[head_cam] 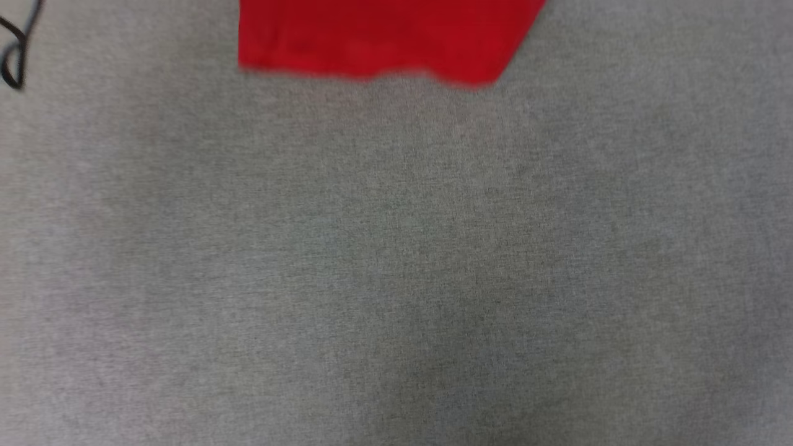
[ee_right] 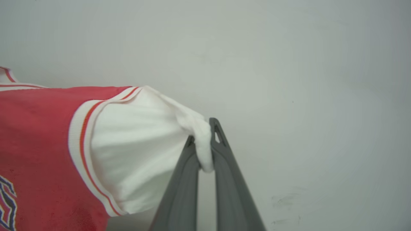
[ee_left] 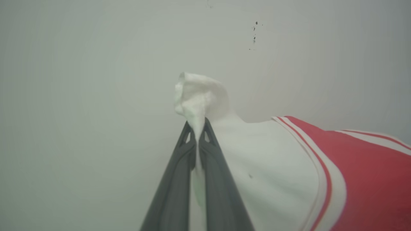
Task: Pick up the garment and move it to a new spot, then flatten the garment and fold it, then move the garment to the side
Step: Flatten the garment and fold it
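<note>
Jaws, left and right, each clamp a bunched white sleeve of the soft red stripe-trimmed garment.

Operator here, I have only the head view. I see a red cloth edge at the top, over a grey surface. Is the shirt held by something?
Observer: Yes. The left pincer is shut on a bunched white sleeve of the shirt.
Operator: And the right pincer?
Observer: The right pincer is shut on the other white sleeve.
Operator: Which side of the shirt faces the right wrist camera?
Observer: The printed one. Part of the dark, white-outlined lettering shows at that view's lower left edge.
</note>
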`<state>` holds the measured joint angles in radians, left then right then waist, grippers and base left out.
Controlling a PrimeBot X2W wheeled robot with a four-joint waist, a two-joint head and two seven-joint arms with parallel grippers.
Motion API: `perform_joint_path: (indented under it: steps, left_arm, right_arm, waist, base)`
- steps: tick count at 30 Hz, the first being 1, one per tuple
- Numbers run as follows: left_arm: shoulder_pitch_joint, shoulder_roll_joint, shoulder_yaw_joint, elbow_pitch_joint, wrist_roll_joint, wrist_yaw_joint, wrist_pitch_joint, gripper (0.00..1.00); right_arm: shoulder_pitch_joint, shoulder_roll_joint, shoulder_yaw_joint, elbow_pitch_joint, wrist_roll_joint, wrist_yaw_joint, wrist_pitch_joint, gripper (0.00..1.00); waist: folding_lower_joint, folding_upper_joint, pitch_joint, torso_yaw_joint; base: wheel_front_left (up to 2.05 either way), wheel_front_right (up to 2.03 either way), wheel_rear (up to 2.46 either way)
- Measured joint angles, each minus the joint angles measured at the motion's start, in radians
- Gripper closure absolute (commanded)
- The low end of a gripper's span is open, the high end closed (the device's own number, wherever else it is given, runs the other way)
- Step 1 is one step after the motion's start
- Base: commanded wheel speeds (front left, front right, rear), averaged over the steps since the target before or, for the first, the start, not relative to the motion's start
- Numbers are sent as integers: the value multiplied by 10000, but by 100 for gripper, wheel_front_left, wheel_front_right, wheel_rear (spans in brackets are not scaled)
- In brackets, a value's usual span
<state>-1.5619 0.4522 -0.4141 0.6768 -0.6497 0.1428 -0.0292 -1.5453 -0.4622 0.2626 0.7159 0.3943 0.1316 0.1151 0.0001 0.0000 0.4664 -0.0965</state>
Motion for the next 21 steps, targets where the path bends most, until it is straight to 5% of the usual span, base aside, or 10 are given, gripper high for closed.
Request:
perform_joint_path:
  steps: [9,21]
  left_arm:
    - [-1320,29,104,234,123,-251,-734,100]
    - [-765,-251,0,65,-115,-257,-800,100]
  right_arm:
    - [-1946,445,-186,819,-874,0,-1383,100]
    - [-2406,604,1131,1896,-238,0,-1891,100]
  waist:
    - [0,0,992,-201]
    - [0,0,1907,-51]
  base:
    - [0,0,0]
    - [0,0,0]
